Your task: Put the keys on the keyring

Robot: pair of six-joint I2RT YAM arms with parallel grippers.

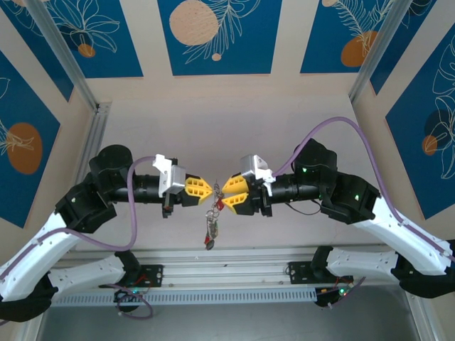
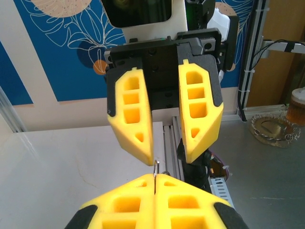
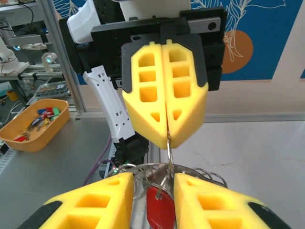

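Left gripper (image 1: 208,190) jaws pressed together, pinching thin wire of keyring (image 3: 168,152). Right gripper (image 1: 227,189) jaws spread, red key (image 3: 159,205) in gap, contact unclear. Grippers tip-to-tip at top-view centre; keys (image 1: 211,226) dangle toward 6 o'clock. Orange bin (image 3: 33,140) with coloured keys at 9 o'clock, right wrist view.

Black joints and forearms on white lower links, left arm (image 1: 78,206) and right arm (image 1: 352,199) alike. Purple cable (image 1: 131,206) looping off each. White camera housing (image 1: 166,175) at each wrist. Yellow, window-cut jaws on black backing. Green lights (image 1: 304,170), right elbow.
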